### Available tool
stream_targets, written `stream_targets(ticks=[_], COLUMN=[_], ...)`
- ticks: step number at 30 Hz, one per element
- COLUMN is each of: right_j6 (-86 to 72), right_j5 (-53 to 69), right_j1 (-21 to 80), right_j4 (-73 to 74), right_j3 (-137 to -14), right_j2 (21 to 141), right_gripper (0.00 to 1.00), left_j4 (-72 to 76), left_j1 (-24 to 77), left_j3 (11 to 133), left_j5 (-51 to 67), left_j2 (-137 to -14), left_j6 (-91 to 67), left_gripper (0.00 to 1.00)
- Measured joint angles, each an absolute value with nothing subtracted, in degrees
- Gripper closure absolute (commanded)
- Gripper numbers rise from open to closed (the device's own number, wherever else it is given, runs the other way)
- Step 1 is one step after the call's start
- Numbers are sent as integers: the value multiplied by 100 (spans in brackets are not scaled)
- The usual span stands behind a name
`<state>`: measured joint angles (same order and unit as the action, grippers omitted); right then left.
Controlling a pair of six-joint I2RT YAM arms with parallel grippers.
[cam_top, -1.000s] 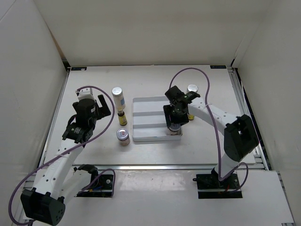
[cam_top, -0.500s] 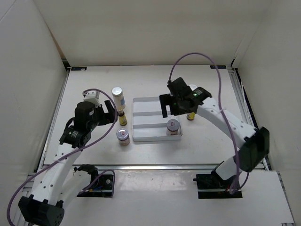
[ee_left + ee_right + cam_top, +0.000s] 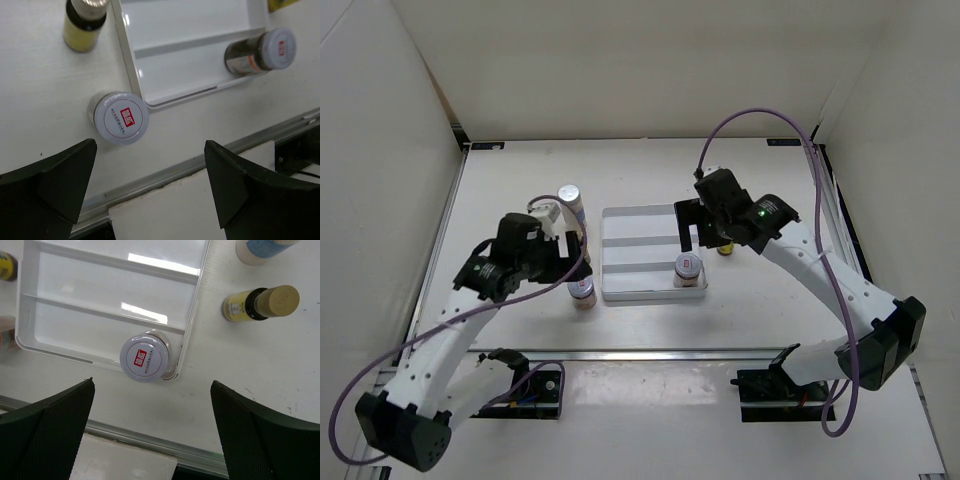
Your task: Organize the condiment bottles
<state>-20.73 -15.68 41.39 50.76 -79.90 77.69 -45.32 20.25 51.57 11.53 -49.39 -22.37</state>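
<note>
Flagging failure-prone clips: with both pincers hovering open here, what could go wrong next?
The short bottle under the left pincer stands close to the tray corner; a descending finger could catch the rim and shift the tray. The right pincer hangs near a slim yellow bottle outside the tray; a careless swing might topple it.

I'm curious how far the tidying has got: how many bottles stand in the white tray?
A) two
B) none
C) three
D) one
D: only one short silver-lidded bottle stands in the tray, in a corner; the other short bottle sits outside it, next to its edge.
</note>
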Motion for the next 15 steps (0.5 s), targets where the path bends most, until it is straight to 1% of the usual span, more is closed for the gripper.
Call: stream_targets(ticks=[5,10,15], right_j6=[-2084,-2084,-2082], right_j5=[-1498,-1479,-1476], right_j1=[4139,4139,4139], right_j4=[5127,5127,5127], right_j3=[-7931,-7931,-7931], right_j2=[7754,7741,7706], right_gripper=[0,0,0], left_j4=[-4742,-4875,-4923], left_j1=[2565,3129,3186], left_j3=[5118,4984,4936], left_j5=[899,276,-222], left_j2=[-5857,-6396,-6650], left_j6=[-2506,-2875,-3118], left_gripper=[0,0,0])
